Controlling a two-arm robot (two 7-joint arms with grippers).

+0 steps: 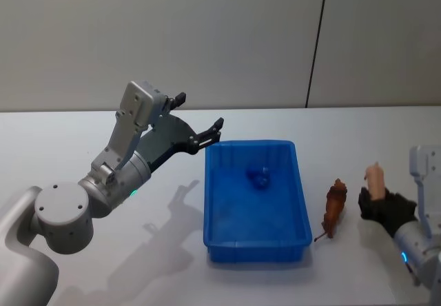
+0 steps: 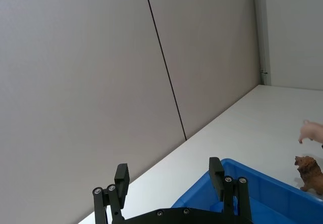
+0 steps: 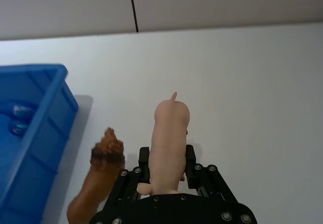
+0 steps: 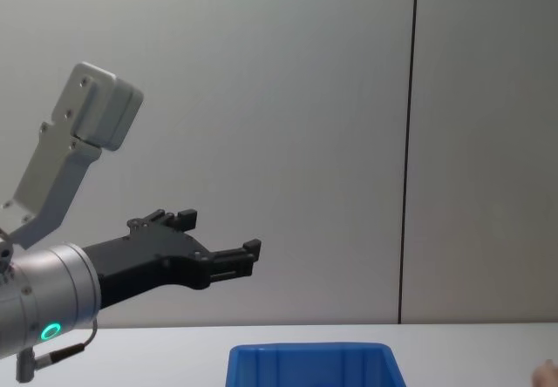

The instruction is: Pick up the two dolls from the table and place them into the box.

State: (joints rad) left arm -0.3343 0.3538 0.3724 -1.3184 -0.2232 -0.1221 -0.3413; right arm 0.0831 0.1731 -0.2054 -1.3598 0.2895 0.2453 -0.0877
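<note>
The pink doll (image 1: 374, 176) is clamped in our right gripper (image 1: 376, 194) in the head view, right of the box (image 1: 255, 143); the brown doll (image 1: 334, 206) lies on the table (image 1: 83, 135) between them. In the left wrist view, our left gripper (image 2: 169, 177) is spread open near the box's corner.

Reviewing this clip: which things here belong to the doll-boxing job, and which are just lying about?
Job: blue box; pink doll, held in the right claw; brown doll, lying on the table right of the box; left claw, open, raised near the box's far left corner.

Lying about: small blue object inside the box; I cannot tell what it is.
</note>
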